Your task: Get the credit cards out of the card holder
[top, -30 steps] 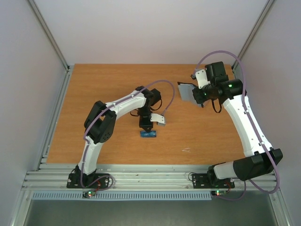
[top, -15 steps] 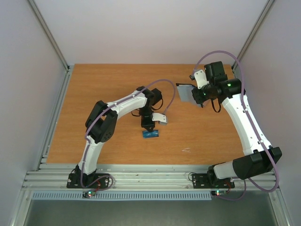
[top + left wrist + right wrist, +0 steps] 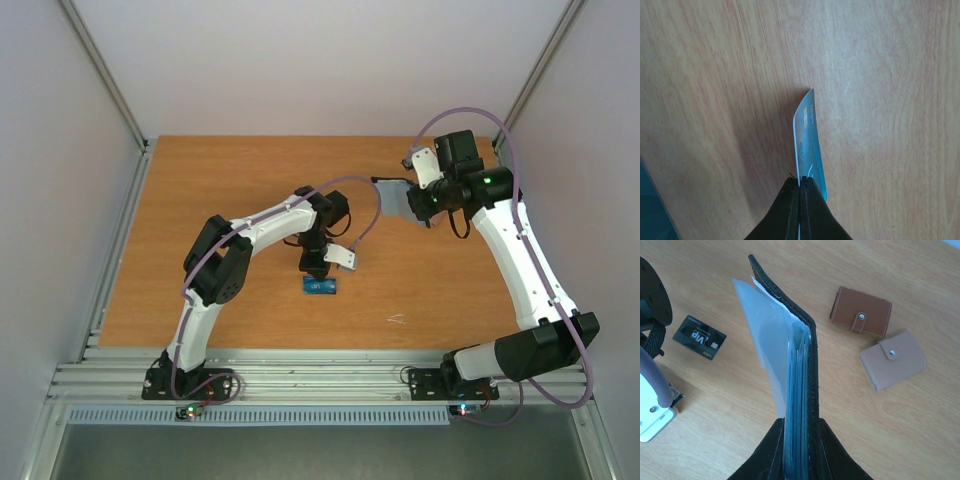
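Observation:
My left gripper (image 3: 314,264) (image 3: 801,184) is shut on a blue card (image 3: 809,145), held edge-on with its free end down at the wooden table (image 3: 200,220). The card shows blue under the gripper in the top view (image 3: 320,287). My right gripper (image 3: 416,200) (image 3: 801,427) is shut on the black card holder (image 3: 807,355) and holds it up, open, above the table's far right (image 3: 393,194). Its light blue lining and a pale clear sleeve (image 3: 767,335) fan out. A black card (image 3: 699,337) lies flat on the table. The other cards are not in view.
A dark brown wallet (image 3: 861,311) and a tan-pink wallet (image 3: 892,360) lie closed on the table beyond the card holder. Part of the left arm (image 3: 650,305) stands near the black card. Grey walls enclose the table on three sides.
My left gripper has shifted slightly to the right with the blue card. The right gripper has edged the card holder very slightly to the left.

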